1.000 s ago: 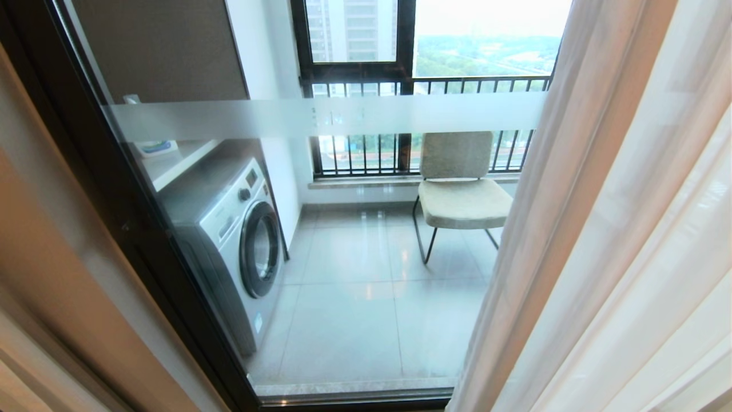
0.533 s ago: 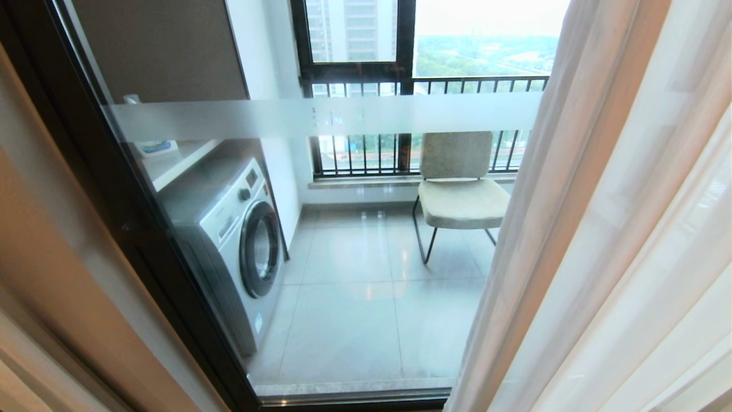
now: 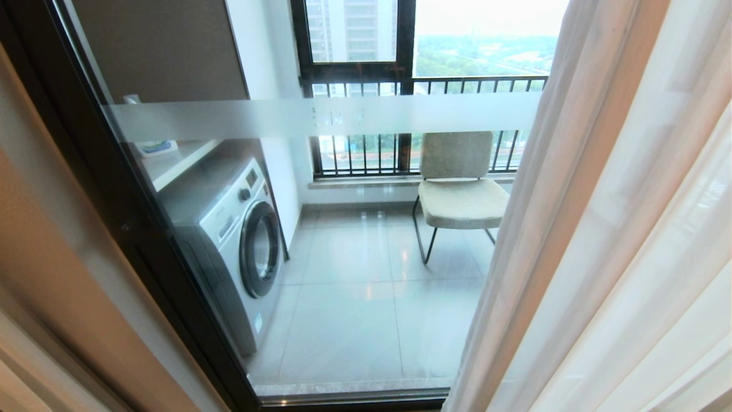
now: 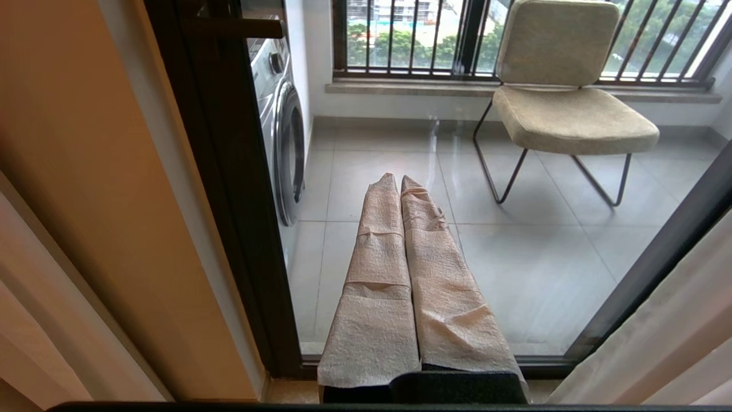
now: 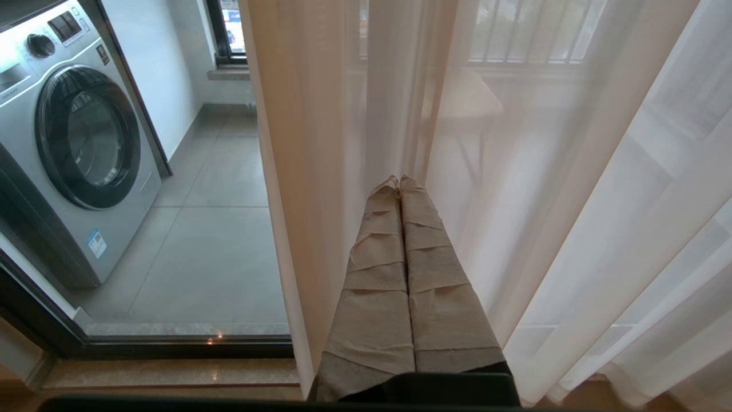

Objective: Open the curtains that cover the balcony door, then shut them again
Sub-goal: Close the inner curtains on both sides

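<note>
Sheer curtains hanging right of balcony door, both hands pressed closed and empty

The curtains [image 3: 606, 229] covered the balcony door [image 3: 320, 117] on its right side; left hand [image 4: 400, 178] faced bare glass, right hand [image 5: 400, 178] faced the sheer; closed fingers might slide off thin fabric

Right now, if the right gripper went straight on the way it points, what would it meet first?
Most likely the sheer curtain: the shut right gripper points into its folds, beside the curtain's free edge. The gap between them is unclear.
</note>
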You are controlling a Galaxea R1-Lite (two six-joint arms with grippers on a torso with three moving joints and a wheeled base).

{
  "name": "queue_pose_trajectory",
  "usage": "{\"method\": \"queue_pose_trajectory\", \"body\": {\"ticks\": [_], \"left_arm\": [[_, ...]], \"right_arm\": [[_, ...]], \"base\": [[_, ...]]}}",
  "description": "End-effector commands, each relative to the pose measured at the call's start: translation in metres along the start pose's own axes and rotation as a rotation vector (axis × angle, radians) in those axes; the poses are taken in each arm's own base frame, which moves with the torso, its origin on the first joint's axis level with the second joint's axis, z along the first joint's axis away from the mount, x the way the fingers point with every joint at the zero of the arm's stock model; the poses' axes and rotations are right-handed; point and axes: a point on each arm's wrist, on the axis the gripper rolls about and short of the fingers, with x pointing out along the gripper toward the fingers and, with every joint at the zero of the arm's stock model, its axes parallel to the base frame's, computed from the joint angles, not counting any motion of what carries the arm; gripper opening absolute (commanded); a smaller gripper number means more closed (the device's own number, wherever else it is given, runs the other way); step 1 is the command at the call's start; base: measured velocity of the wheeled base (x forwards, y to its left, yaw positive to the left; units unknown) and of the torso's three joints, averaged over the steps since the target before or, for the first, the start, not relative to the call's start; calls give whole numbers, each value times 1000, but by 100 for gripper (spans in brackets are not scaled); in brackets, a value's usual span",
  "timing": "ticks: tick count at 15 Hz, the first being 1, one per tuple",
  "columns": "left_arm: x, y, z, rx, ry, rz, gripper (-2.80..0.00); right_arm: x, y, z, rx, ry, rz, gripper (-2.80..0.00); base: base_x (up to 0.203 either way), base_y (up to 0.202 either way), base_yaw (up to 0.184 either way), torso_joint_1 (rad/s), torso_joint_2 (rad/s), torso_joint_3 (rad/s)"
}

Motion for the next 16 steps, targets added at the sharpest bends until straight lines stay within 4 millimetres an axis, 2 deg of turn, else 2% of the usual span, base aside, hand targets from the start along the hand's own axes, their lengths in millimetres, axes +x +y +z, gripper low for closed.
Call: {"method": "queue_pose_trajectory", "body": {"ticks": [1, 11, 16], "left_arm": [[0, 0, 0, -1, -1, 1, -280], [0, 0, 0, -1, -1, 1, -280], [0, 0, 0, -1, -1, 1, -280]], "right_arm": [[0, 0, 0, 0, 0, 0, -280], [0, 0, 0, 0, 0, 0, -280], [0, 0, 0, 0, 0, 0, -280]], "base": [[0, 0, 0, 0, 0, 0], [0, 0, 0, 0, 0, 0], [1, 161, -1, 5, 1, 1]]}}
